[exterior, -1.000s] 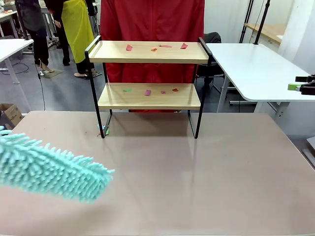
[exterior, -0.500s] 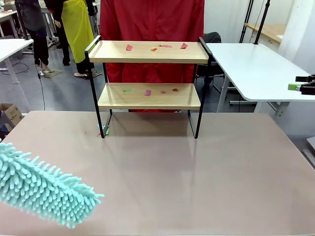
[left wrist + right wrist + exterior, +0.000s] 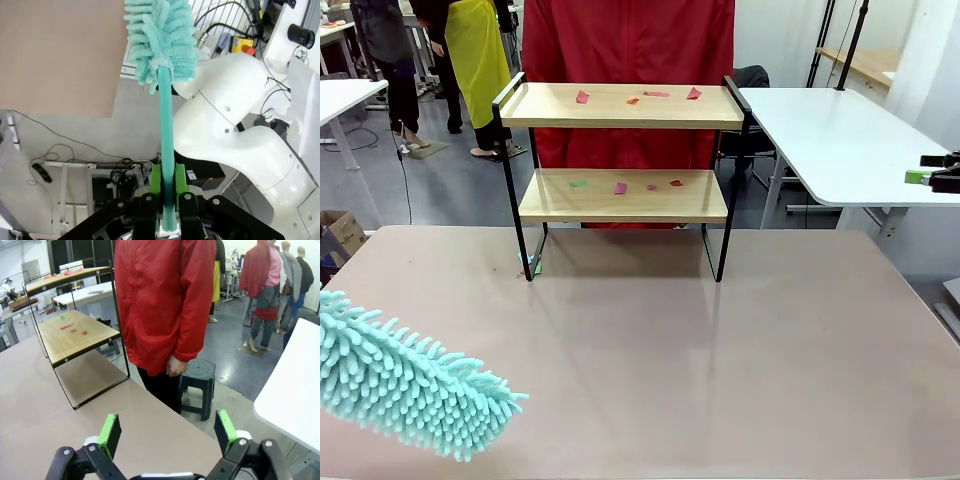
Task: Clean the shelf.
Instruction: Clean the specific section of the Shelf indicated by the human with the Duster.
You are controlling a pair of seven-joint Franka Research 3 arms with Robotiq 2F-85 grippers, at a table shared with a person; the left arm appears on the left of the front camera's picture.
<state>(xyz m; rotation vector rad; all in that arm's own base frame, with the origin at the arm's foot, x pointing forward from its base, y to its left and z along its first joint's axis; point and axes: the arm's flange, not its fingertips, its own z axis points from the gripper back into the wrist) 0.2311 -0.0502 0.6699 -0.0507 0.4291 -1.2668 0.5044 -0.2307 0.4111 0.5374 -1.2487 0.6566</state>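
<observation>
The shelf (image 3: 620,108) stands at the far middle of the brown table (image 3: 720,350), with small red, pink and green paper scraps (image 3: 620,188) on both wooden boards. A teal fluffy duster (image 3: 410,385) hovers high over the table's near left corner. My left gripper (image 3: 168,200) is shut on the duster's handle (image 3: 166,125), and its head (image 3: 160,35) points away over the table edge. My right gripper (image 3: 167,432) is open and holds nothing. It faces the shelf (image 3: 75,335) from the table's right side, and its tips peek in at the right edge (image 3: 928,170).
A person in a red jacket (image 3: 630,40) stands right behind the shelf, next to a grey stool (image 3: 197,377). A green scrap (image 3: 535,266) lies by the shelf's left front leg. White tables (image 3: 840,140) flank the right and far left. My own white arm base (image 3: 235,130) is near the duster.
The duster swung back toward the near left corner, then nearly settled. The shelf, the scraps and the right gripper have not moved.
</observation>
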